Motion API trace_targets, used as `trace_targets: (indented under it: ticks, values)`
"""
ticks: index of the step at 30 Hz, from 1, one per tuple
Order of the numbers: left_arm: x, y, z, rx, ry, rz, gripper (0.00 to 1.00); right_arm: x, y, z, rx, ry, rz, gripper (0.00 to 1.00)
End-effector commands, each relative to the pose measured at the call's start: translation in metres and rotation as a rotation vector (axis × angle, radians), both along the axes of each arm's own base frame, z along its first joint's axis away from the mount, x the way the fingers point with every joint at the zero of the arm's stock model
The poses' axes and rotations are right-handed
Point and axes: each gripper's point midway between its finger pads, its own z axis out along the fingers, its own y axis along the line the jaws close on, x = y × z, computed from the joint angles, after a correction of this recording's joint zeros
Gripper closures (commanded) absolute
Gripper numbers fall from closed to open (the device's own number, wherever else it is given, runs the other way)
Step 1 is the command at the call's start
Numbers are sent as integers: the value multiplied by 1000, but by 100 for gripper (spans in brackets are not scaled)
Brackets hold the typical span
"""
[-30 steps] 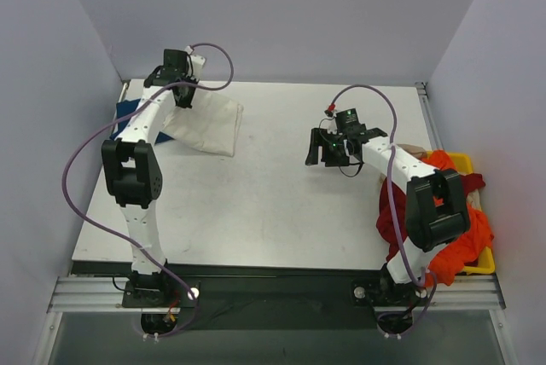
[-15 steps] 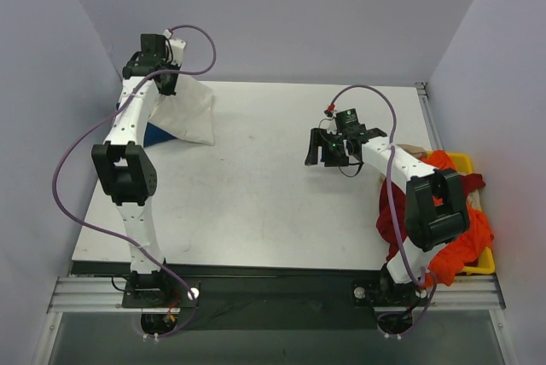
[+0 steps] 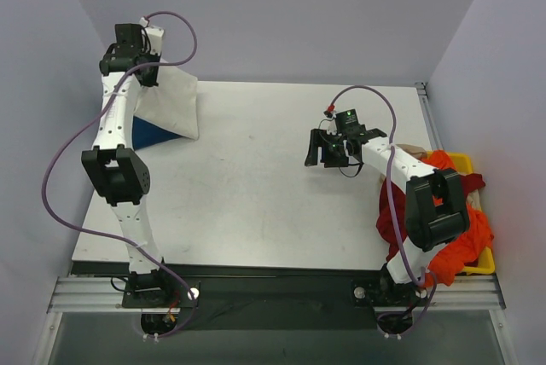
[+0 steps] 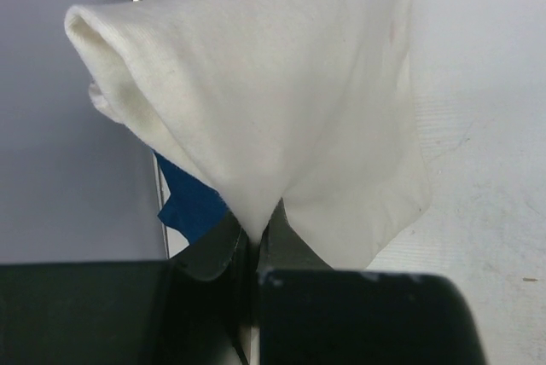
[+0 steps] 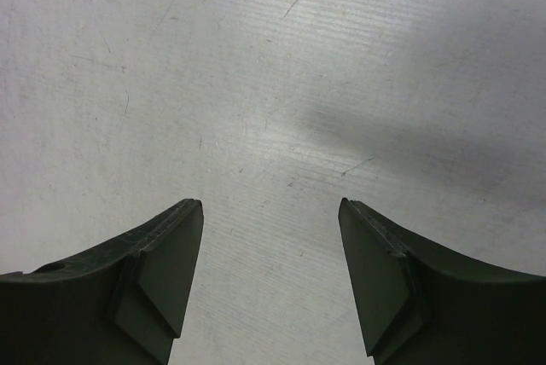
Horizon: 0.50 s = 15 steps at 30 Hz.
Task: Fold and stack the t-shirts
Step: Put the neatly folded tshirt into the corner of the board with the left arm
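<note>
Pinching left gripper (image 3: 145, 73): the jaws are pressed together on a bunched fold of the cream t-shirt (image 3: 175, 109). In the left wrist view, the cloth comes to a narrow point exactly where the two fingers meet (image 4: 256, 230).
Left arm: it reaches up and away from its base to the far left corner of the table (image 3: 256, 203), with the wrist raised above the surface.
Cream t-shirt: it hangs from the grip and fans out into a wide drape (image 4: 281, 101). Its lower edge reaches the tabletop at the far left. I cannot tell how much of it rests there.
Dark blue t-shirt (image 3: 150, 132): it lies flat on the table in the far left corner, under and behind the hanging cream cloth. A blue corner peeks out just beside the wall (image 4: 189, 201).
Right gripper (image 3: 322, 150): it is spread wide, with nothing between the fingers. It is held over bare table right of centre, and the scratched white surface shows in the gap (image 5: 269, 205).
Yellow bin (image 3: 487, 268): it stands off the table's right edge, near the right arm's base.
Other t-shirts: a bright orange one (image 3: 467, 244) is heaped in the bin. A dark red one (image 3: 392, 220) spills over the table's right edge. A scrap of beige cloth (image 3: 413, 149) shows behind the right forearm.
Stack: I cannot tell whether the dark blue shirt is folded.
</note>
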Motion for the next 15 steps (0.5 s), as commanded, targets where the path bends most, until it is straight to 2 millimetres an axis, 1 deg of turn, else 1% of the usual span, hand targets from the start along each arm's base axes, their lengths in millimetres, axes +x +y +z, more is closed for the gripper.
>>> trace_targets:
  ticks: [1,2,3,6,8,9,10,12,13,14,15]
  values:
    - [8,12,28,-12,-83,3,100,-1,2,2,16,-3,8,34]
    - [9,15,29,-14,-89,6,100,-2,2,2,15,-3,11,34]
    - [9,21,29,-17,-90,17,100,-2,2,1,15,-1,9,34]
    - [10,29,26,-28,-91,25,100,-2,4,2,15,-5,15,34]
    - [11,41,23,-35,-92,45,100,-2,5,4,18,-7,18,34]
    - [13,40,20,-56,-93,33,100,-3,5,5,18,-9,19,34]
    - [14,50,13,-62,-83,48,100,-4,5,3,16,-6,22,34]
    - [16,57,6,-77,-79,62,100,-3,5,5,17,-11,21,34]
    - [17,67,-3,-84,-65,85,100,-4,5,5,15,-10,24,34]
    - [18,73,-8,-88,-63,107,100,-4,6,6,18,-14,26,34]
    - [18,83,-10,-91,-67,156,86,-4,6,7,16,-17,28,34]
